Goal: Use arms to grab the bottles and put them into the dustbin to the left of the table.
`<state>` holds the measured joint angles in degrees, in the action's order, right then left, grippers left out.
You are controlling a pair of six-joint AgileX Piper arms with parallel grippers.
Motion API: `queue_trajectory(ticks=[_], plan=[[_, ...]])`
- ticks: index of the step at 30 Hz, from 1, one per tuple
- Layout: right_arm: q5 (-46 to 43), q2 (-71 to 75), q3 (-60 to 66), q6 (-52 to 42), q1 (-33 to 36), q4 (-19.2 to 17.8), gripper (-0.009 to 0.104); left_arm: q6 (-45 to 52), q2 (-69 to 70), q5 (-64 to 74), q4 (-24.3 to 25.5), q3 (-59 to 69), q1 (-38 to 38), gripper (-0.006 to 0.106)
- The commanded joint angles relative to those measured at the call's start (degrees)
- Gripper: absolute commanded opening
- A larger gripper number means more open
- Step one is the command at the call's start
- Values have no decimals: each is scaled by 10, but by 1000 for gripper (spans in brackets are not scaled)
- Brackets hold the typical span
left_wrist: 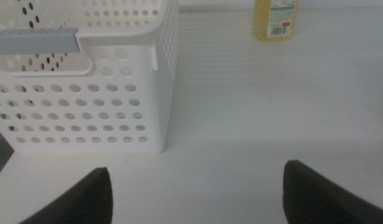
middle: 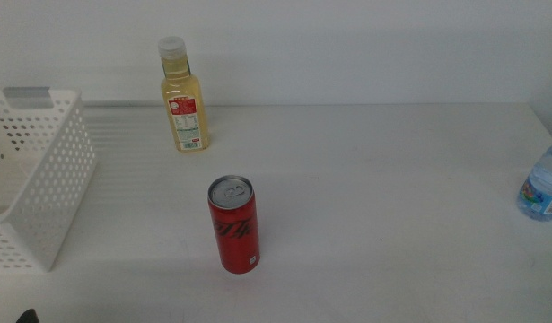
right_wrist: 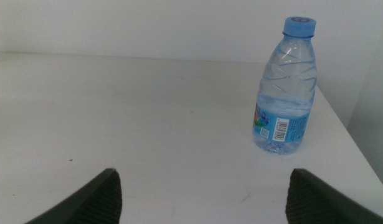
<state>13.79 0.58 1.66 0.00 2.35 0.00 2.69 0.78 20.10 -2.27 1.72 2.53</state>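
Well apart, water bottle (right_wrist: 286,87), right gripper (right_wrist: 203,193)

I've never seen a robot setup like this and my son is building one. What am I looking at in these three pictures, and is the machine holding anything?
It is a two-armed table robot, seen by three cameras at one moment. The middle view looks down on a white table: a holed white basket on the left, a yellow bottle at the back, a red can in the middle, a water bottle at the right edge. The other two pictures come from cameras on the wrists. The dark shapes at the bottom are the jaws. The left gripper faces the basket, the right gripper faces the water bottle. Both are open and hold nothing.
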Motion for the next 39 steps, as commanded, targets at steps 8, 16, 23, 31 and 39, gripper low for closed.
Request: queue_trajectory(ticks=[8,16,23,31,39], plan=[[-41,15,-5,-7,-3,-5,79,-6,-16,-69,-14,3,-4,90],[-41,15,-5,-7,-3,-5,79,-9,-149,-222,-13,3,-94,90],[-41,15,-5,-7,-3,-5,79,-14,-311,-424,-28,3,-202,90],[-41,15,-5,-7,-3,-5,79,8,-488,-630,-101,3,-338,90],[-41,15,-5,-7,-3,-5,79,6,-660,-852,-117,3,-419,90]])
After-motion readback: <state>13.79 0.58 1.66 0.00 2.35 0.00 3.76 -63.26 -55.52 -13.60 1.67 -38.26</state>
